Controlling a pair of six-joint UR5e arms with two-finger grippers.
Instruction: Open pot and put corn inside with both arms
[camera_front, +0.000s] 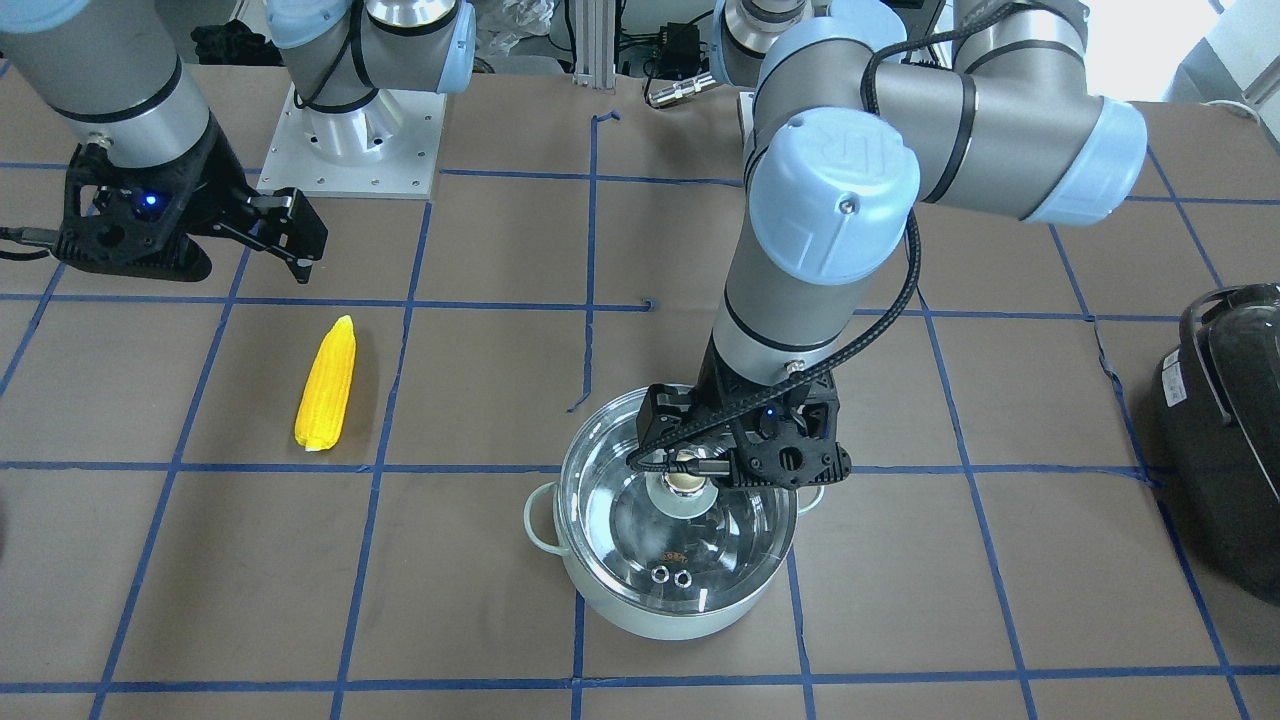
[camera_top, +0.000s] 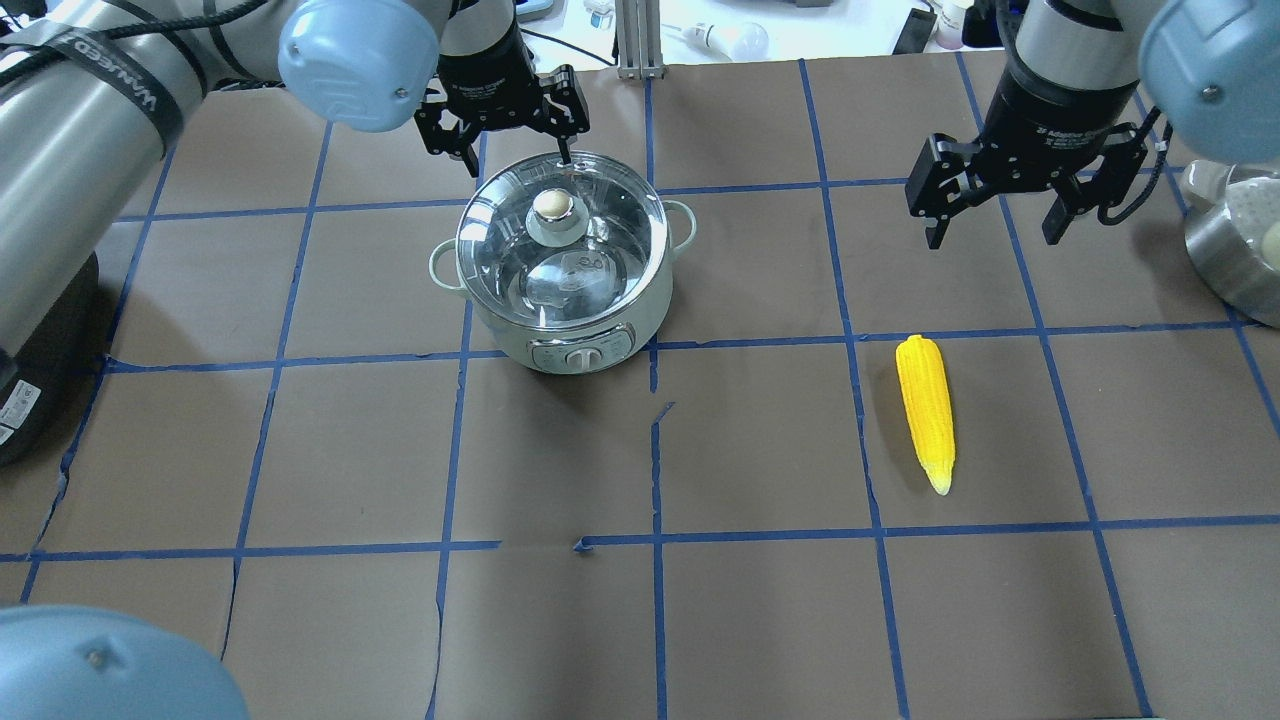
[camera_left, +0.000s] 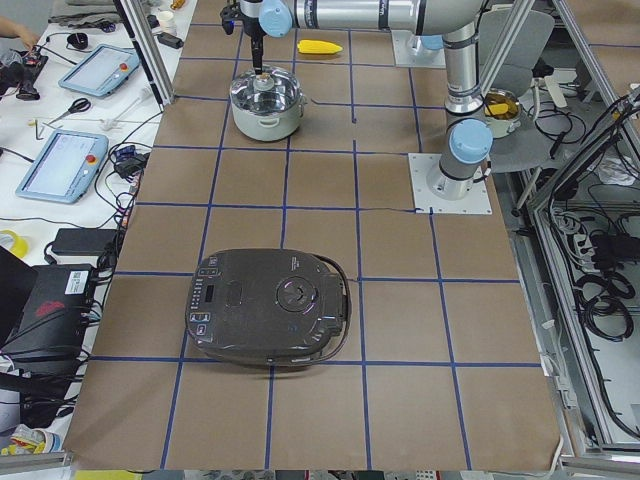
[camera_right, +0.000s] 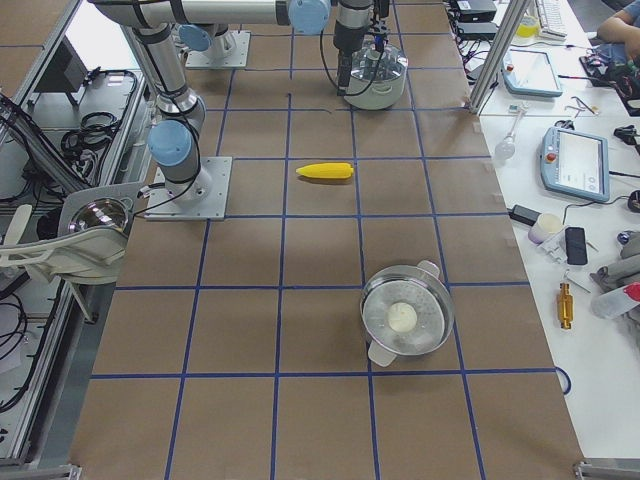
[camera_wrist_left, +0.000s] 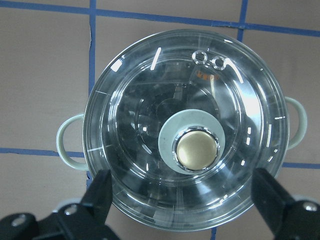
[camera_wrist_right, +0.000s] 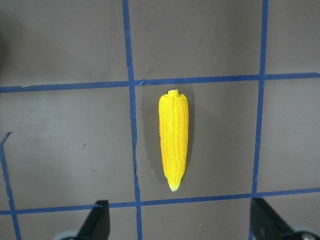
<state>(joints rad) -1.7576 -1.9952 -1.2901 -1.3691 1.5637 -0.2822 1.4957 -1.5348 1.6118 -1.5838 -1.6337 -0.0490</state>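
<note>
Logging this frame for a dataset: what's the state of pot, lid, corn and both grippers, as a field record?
pot: upright
lid: on the pot, knob not gripped
corn: lying on the table, apart from the pot
left gripper: open, over the lid
right gripper: open, empty, raised clear of the corn

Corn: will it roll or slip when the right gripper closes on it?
Likely rolls: the corn is round and tapered, lying on its side on the flat table, so a nudge would probably swing it around its pointed tip. The ridged kernels should help grip. It looks stiff, lying straight; grasping across the thick middle seems safest.
</note>
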